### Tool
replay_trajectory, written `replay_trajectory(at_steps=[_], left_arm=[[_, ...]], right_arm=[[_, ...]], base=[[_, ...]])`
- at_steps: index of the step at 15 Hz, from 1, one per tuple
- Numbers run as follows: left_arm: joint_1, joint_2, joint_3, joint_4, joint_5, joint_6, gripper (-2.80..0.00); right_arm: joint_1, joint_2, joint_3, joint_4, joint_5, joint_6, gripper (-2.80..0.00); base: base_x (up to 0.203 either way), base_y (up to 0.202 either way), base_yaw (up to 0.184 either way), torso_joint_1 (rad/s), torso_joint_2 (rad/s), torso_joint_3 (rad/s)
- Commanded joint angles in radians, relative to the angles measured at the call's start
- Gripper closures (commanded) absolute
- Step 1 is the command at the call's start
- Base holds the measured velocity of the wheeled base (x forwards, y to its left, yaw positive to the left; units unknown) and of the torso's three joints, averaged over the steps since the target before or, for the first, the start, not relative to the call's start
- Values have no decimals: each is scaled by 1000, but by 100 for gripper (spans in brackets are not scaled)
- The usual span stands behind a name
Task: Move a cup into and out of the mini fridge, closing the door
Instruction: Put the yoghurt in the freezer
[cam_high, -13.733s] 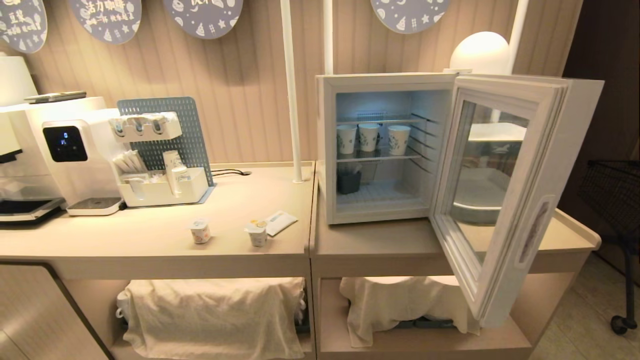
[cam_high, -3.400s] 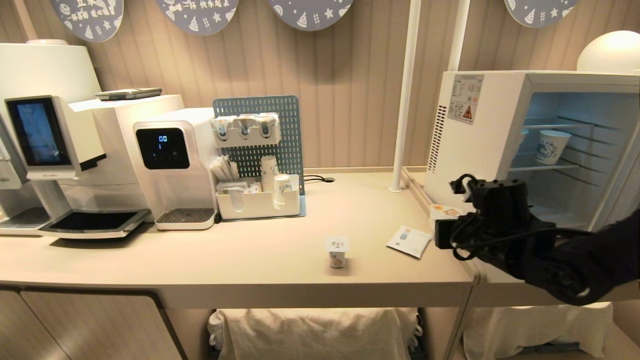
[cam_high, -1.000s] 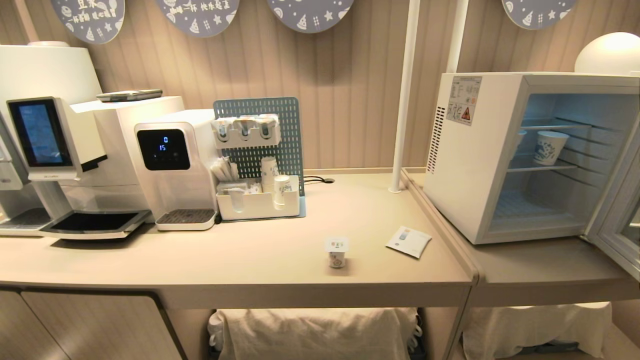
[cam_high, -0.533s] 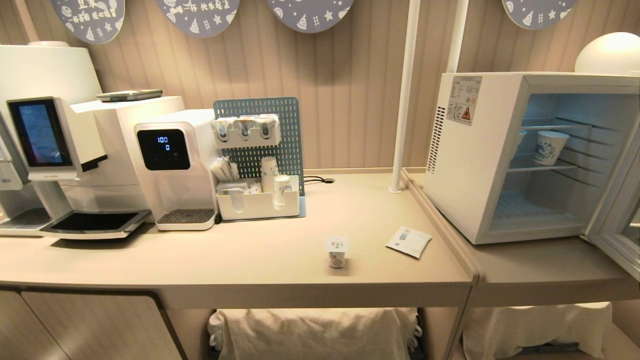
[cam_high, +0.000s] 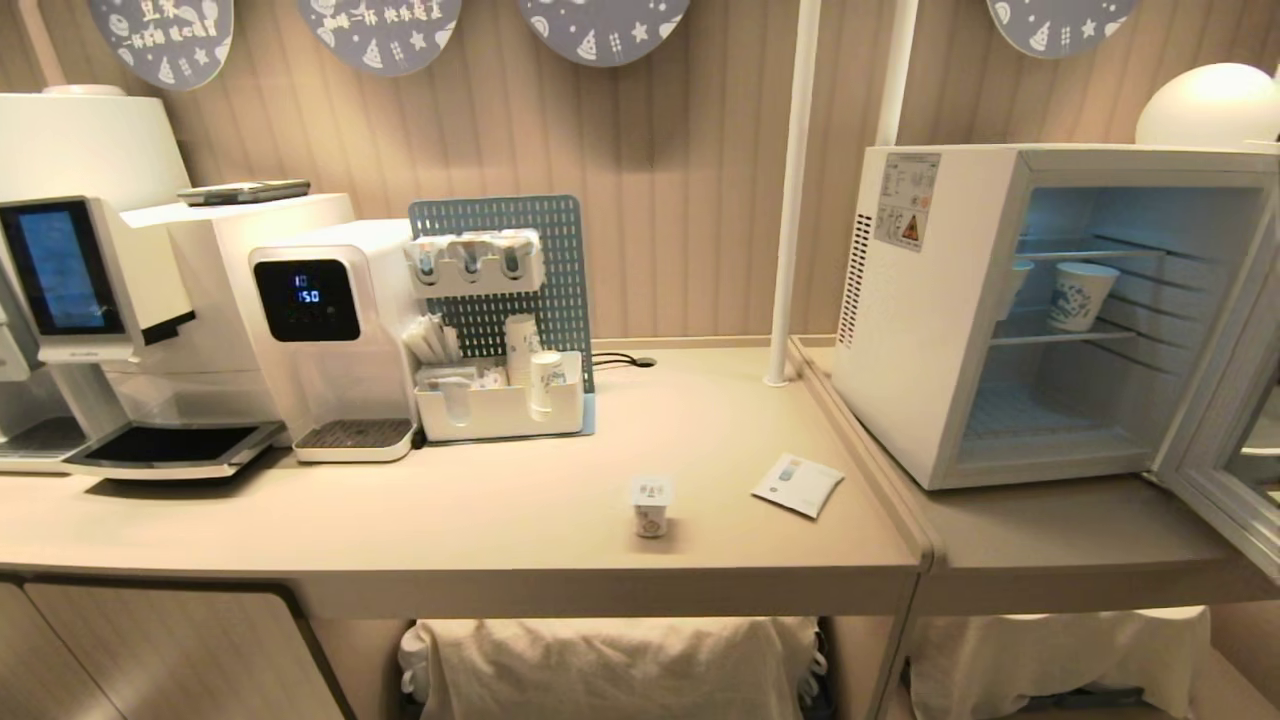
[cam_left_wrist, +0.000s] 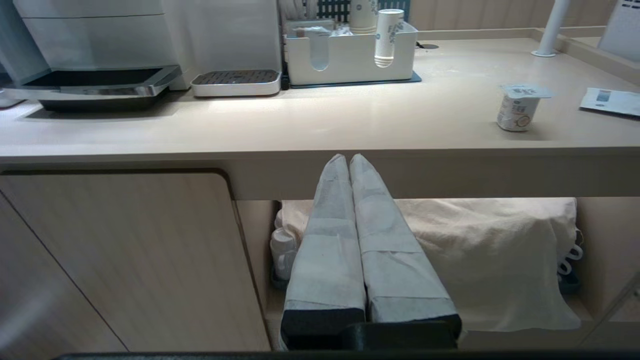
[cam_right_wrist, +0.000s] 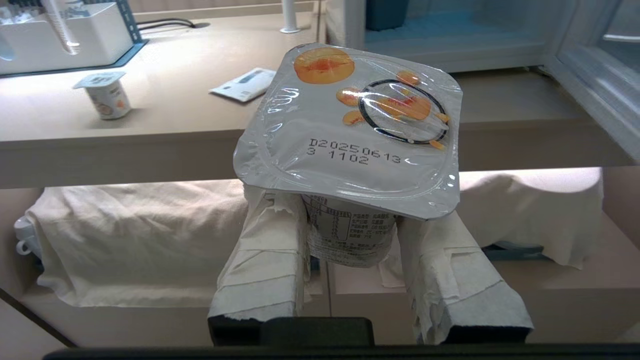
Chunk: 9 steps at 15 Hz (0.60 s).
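Cup in hand: the right gripper (cam_right_wrist: 350, 240) clamps a sealed yogurt cup (cam_right_wrist: 350, 135) by its body, under the foil lid, low in front of the counter (cam_high: 480, 520).
Handling: likely light, thin plastic that could dent; the foil lid is soft, so the body is the better place to hold.
Left gripper (cam_left_wrist: 348, 162): fingers pressed together, holding nothing, below the counter edge.
Fridge (cam_high: 920, 330): stands to the right on the lower counter, its door (cam_high: 1225, 440) swung open, paper cups (cam_high: 1080, 295) on the wire shelf.
Nearby: a second yogurt cup (cam_high: 651, 505) and a flat packet (cam_high: 797, 484) sit on the counter, well apart from the fridge opening.
In the way: the counter edge, between the held cup and the fridge opening.
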Motion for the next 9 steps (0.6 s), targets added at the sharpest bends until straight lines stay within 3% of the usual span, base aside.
replay_trajectory(at_steps=[1,9], left_arm=[[-2,-1,0,0,1,0,0],[-2,-1,2,-3,1,-6,0]], right_arm=[[-1,2,0,0,1,0,0],[-1,3,0,0,1,0,0]], base=[[0,-202,-1,7,2,-1],[0,-195,-1,2,3,2]])
